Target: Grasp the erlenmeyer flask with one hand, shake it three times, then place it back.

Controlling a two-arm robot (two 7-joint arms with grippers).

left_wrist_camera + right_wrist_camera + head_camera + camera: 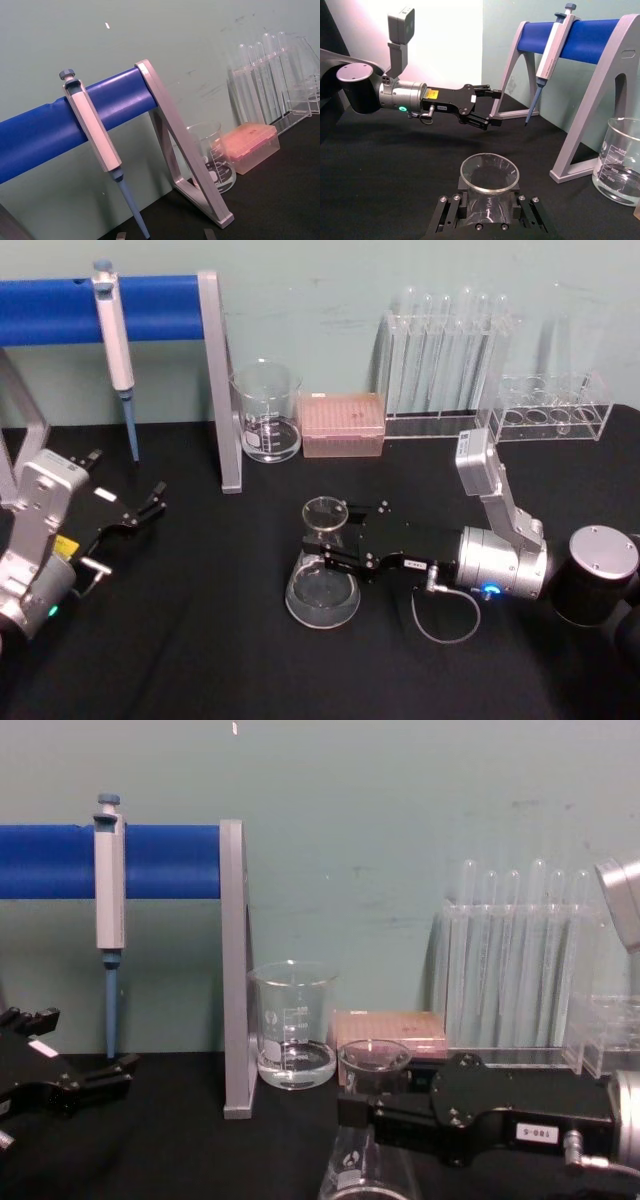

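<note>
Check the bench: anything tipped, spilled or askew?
Nothing stands out. The erlenmeyer flask is upright, its neck in the closing right claw. The beaker, pipette on its stand and tube racks look in order, no spill on the black table. The left claw sits open, off left.

Head view looks down; chest view low, level — both share the erlenmeyer flask [322,585] and beaker [268,412].

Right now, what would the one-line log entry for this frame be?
right tool: closing on neck | erlenmeyer flask: upright | left tool: open, parked left
</note>
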